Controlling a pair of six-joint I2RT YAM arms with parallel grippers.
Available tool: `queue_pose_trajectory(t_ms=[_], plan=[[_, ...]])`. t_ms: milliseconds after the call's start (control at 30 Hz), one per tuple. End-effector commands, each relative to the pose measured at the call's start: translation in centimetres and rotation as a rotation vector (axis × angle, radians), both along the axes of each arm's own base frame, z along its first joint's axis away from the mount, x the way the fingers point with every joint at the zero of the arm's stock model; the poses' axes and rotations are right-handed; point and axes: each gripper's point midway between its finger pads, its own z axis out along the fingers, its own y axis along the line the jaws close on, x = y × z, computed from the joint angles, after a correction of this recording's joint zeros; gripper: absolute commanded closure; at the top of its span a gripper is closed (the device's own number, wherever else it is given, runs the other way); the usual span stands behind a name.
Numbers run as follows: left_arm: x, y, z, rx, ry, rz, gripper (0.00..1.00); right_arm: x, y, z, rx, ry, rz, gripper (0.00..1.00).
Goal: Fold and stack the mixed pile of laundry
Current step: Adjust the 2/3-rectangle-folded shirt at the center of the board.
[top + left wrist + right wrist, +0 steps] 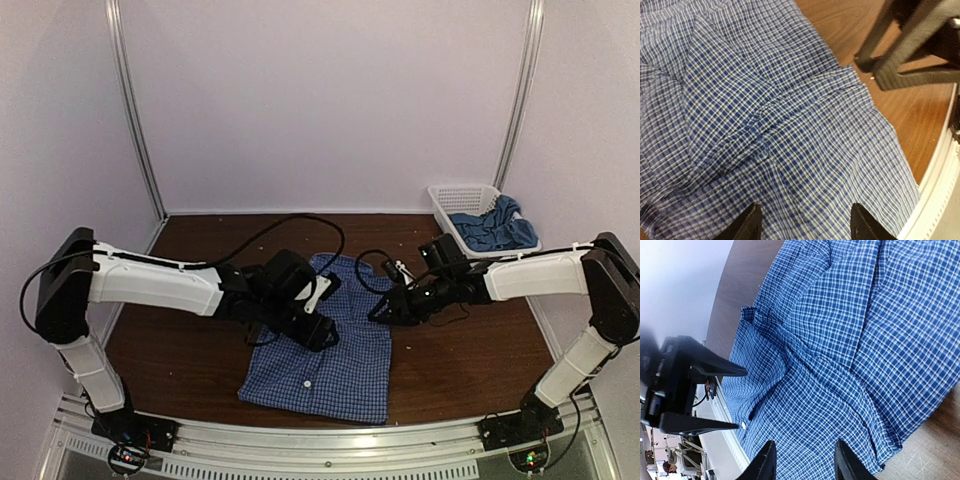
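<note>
The blue-and-white checked shirt [345, 372] lies partly folded on the brown table, near the front centre. My left gripper [322, 338] is open above its middle, and checked cloth [765, 100] fills the left wrist view between the two fingertips [752, 224]. My right gripper [384, 312] is open over the shirt's upper right edge, with the shirt [840, 340] spread below it. Neither gripper holds anything. The teal-blue t-shirt [495, 228] lies bunched in the basket at the back right.
The white lattice basket [462, 196] stands at the back right corner against the wall. Bare brown table [190, 350] shows left of the shirt and also on the right [480, 340]. The metal rail [330, 435] runs along the near edge. Black cables loop behind the grippers.
</note>
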Motion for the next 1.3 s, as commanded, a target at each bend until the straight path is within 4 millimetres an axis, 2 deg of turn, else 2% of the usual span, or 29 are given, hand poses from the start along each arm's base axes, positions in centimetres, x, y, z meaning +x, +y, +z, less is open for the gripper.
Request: queue_pose_trajectory(t_ms=[0,33,67,200,267,333,433,533,667,767,867,967,1267], plan=[[0.5,1.8,8.1,-0.186,-0.123,0.019,0.35,0.4,1.5,1.9,0.028,-0.039,0.023,0.60],[0.7,3.1,8.5,-0.197,-0.125,0.049,0.33,0.3,1.9,1.9,0.029,-0.036,0.029,0.60],[0.8,4.6,8.1,-0.194,-0.118,0.081,0.32,0.2,2.2,1.9,0.026,-0.034,0.034,0.59],[2.3,10.9,5.4,-0.189,-0.047,0.242,0.34,-0.4,4.3,1.5,0.022,-0.020,0.072,0.59],[2.8,12.8,4.4,-0.215,-0.022,0.282,0.37,-0.5,5.3,1.0,0.008,-0.015,0.089,0.58],[3.2,13.7,4.0,-0.227,-0.023,0.299,0.40,-0.3,6.3,0.6,-0.013,-0.019,0.103,0.58],[3.5,13.6,3.1,-0.223,-0.007,0.284,0.47,-0.1,6.8,-0.3,-0.072,-0.032,0.111,0.57],[3.7,12.9,2.0,-0.218,0.021,0.258,0.50,0.3,5.6,-0.3,-0.122,-0.045,0.082,0.55],[4.2,12.3,1.0,-0.211,0.035,0.253,0.52,0.2,3.1,0.4,-0.180,-0.072,0.035,0.55],[4.6,12.0,0.4,-0.186,0.039,0.246,0.54,0.0,0.7,0.3,-0.215,-0.069,-0.016,0.55],[5.1,11.5,-0.2,-0.169,0.048,0.237,0.58,-0.1,-2.2,-1.4,-0.273,-0.041,-0.079,0.55],[5.4,11.0,-0.3,-0.169,0.050,0.222,0.61,-0.3,-4.1,-2.8,-0.320,-0.013,-0.109,0.55],[6.4,10.5,-1.4,-0.138,0.056,0.231,0.66,0.5,-3.7,-4.6,-0.338,0.007,-0.102,0.58]])
